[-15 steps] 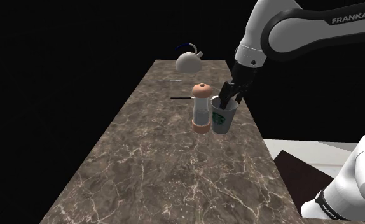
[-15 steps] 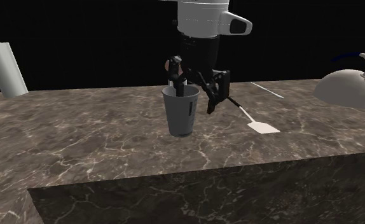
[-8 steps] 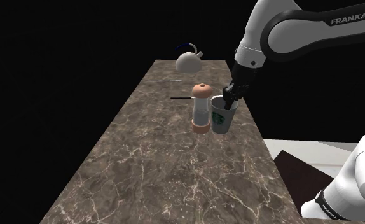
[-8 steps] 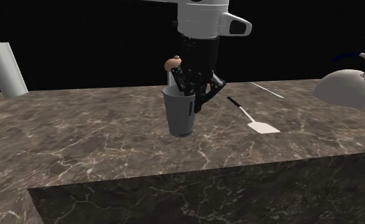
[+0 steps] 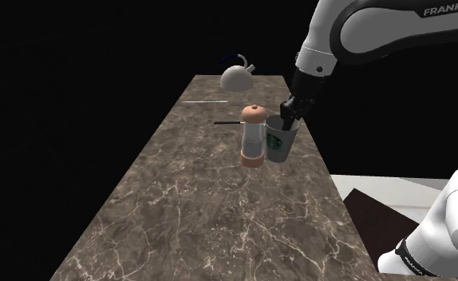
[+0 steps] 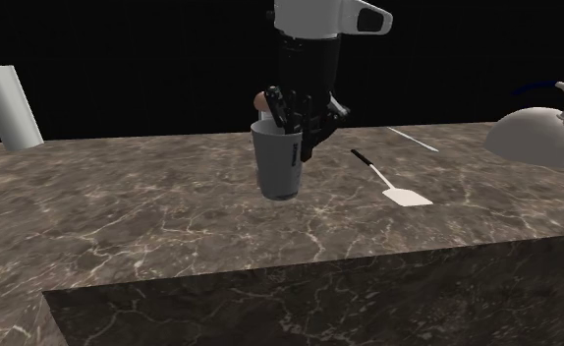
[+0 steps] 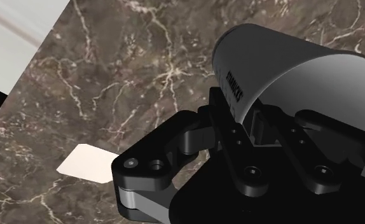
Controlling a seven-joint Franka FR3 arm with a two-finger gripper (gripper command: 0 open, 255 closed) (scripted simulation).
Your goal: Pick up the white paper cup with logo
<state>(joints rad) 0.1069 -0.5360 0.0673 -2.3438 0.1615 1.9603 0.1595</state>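
Note:
The white paper cup with a green round logo hangs a little above the brown marble counter, tilted slightly. My black gripper comes down from above and is shut on the cup's rim, one finger inside and one outside. In the second exterior view the cup is grey-white with dark lettering, and the gripper clasps its rim on that view's right side. The wrist view has the cup open towards the camera, its wall pinched in the gripper.
A clear shaker with a tan cap stands close beside the cup. A spatula lies on the counter near it. A white kettle sits at the far end. A white cylinder stands at the second exterior view's left.
The fingers closed on the cup's rim, then the arm rose and lifted the cup slightly off the counter.

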